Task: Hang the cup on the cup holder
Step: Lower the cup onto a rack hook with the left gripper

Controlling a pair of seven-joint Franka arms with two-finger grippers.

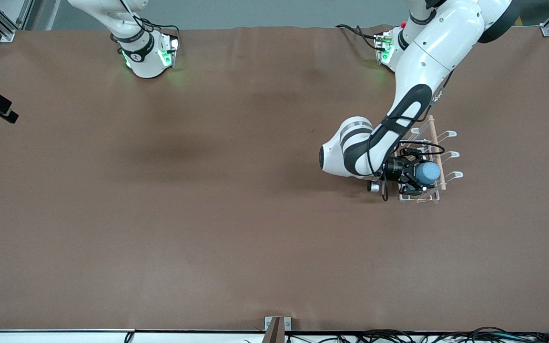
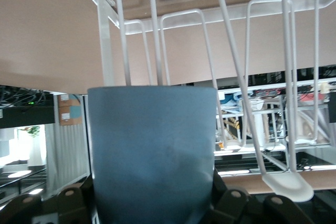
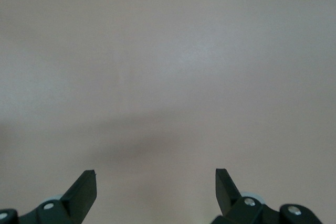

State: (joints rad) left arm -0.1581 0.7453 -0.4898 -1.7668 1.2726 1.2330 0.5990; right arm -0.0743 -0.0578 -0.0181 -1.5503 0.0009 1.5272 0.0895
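Observation:
My left gripper (image 1: 420, 175) is shut on the light-blue cup (image 1: 428, 173) and holds it upside down over the white wire cup holder (image 1: 448, 155), at the rack's end nearer the front camera. The rack has a wooden rod (image 1: 436, 143) along its top and looped prongs. In the left wrist view the cup (image 2: 152, 150) fills the middle between my fingers, its rim right against the prongs (image 2: 157, 40); a wire loop runs beside it (image 2: 236, 77). My right gripper (image 3: 156, 182) is open and empty over bare table; it shows at the left edge of the front view.
The brown table (image 1: 184, 214) spreads wide toward the right arm's end. A small silver part (image 1: 374, 186) of the wrist hangs beside the rack. Cables lie along the table's near edge (image 1: 398, 336).

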